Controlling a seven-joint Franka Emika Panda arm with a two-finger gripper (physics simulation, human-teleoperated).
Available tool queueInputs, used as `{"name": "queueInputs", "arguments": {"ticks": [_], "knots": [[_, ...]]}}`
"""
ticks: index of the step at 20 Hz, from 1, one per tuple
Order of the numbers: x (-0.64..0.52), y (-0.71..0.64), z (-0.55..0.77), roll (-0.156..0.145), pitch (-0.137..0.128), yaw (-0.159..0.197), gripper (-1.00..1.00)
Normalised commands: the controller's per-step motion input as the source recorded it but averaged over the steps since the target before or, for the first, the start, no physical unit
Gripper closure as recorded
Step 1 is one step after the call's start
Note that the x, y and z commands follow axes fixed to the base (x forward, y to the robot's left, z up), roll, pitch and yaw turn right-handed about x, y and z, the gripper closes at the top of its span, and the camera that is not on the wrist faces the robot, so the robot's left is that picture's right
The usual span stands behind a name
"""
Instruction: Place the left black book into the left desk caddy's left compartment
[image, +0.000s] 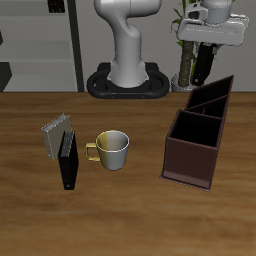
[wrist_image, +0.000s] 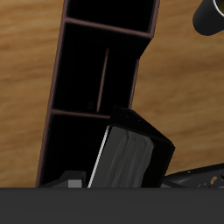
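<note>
We see a black book (wrist_image: 131, 157) with pale grey page edges in our claw; below it, a reddish-brown, black-lined caddy (wrist_image: 58, 87).

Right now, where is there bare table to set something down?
Bare: between the mug and the left desk caddy, and the table along its front edge. Crowded: grey striped book, second black book and mug clustered.
</note>
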Motion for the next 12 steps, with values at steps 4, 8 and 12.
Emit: {"name": "queueInputs", "arguments": {"ticks": [4, 8, 12], "knots": [[-0.09, 0.19, -0.08, 0.034, 0.019, -0.04, 1.0], [-0.02, 0.13, -0.1, 0.027, 0.027, -0.019, 1.0], [0.01, 0.11, -0.08, 0.029, 0.027, -0.022, 1.0]]}}
